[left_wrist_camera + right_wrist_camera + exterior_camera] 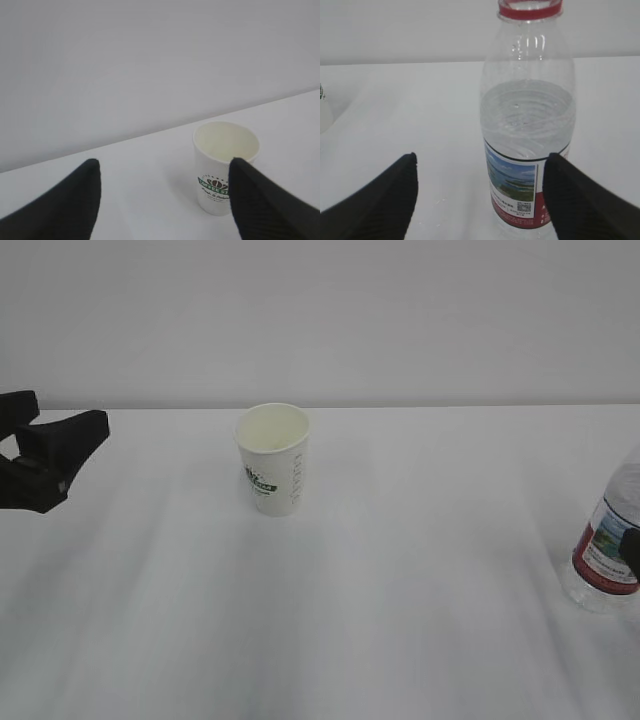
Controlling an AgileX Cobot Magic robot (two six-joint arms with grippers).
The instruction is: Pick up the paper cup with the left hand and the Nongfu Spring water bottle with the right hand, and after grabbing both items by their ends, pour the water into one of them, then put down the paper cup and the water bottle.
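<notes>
Standing upright on table (330, 620): paper cup (274, 458) mid, Nongfu Spring water bottle (608, 545) far right (water (527, 117) inside); left gripper (162, 200) and right gripper (480, 195) both gaping wide, gripping nothing.

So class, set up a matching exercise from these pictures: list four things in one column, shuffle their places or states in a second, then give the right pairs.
Column one:
1. paper cup
2. Nongfu Spring water bottle
3. left gripper
4. water

Column two:
A. open, at the left edge of the exterior view
B. upright mid-table, empty
C. inside the bottle, above the label
D. at the right edge of the table, red label

Pairs: 1-B, 2-D, 3-A, 4-C
</notes>
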